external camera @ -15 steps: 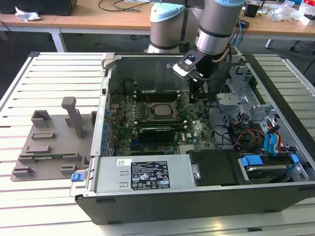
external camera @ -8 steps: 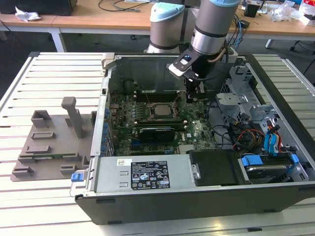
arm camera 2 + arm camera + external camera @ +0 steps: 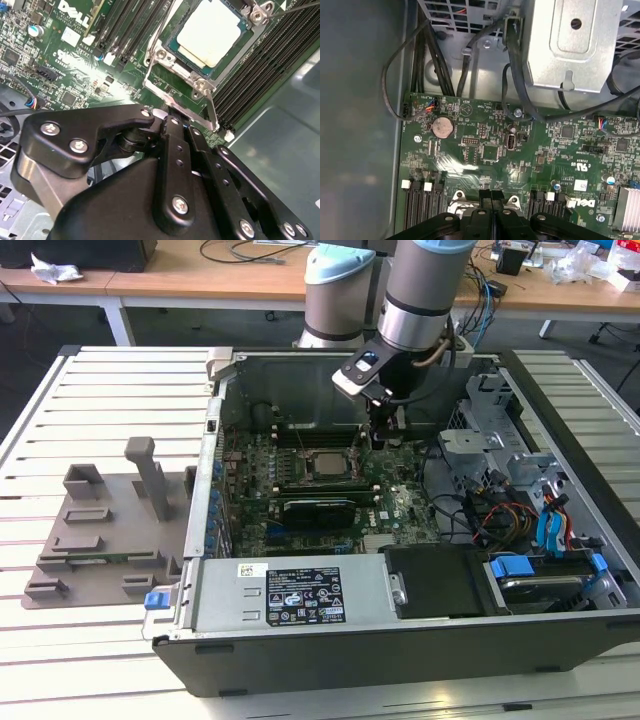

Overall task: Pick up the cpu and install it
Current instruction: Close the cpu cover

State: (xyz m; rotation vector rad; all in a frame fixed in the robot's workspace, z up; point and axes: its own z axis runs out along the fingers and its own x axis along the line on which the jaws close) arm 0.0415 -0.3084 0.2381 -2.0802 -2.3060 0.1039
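Note:
The cpu (image 3: 325,464) lies flat in the motherboard socket inside the open computer case, its pale metal top (image 3: 212,30) facing up. A silver metal socket frame (image 3: 156,81) surrounds it. My gripper (image 3: 383,438) hangs just above the board, a little to the exterior view's right of the socket. Its two black fingers are pressed together with nothing between them in both wrist views (image 3: 167,119) (image 3: 491,196). The fingertips sit close to the frame's outer edge, apart from the cpu.
A metal drive cage (image 3: 490,430) and bundled cables (image 3: 515,75) crowd the case at the exterior view's right. The power supply (image 3: 300,595) lines the near side. Memory slots (image 3: 260,70) flank the socket. A grey fixture tray (image 3: 100,530) rests on the slatted table.

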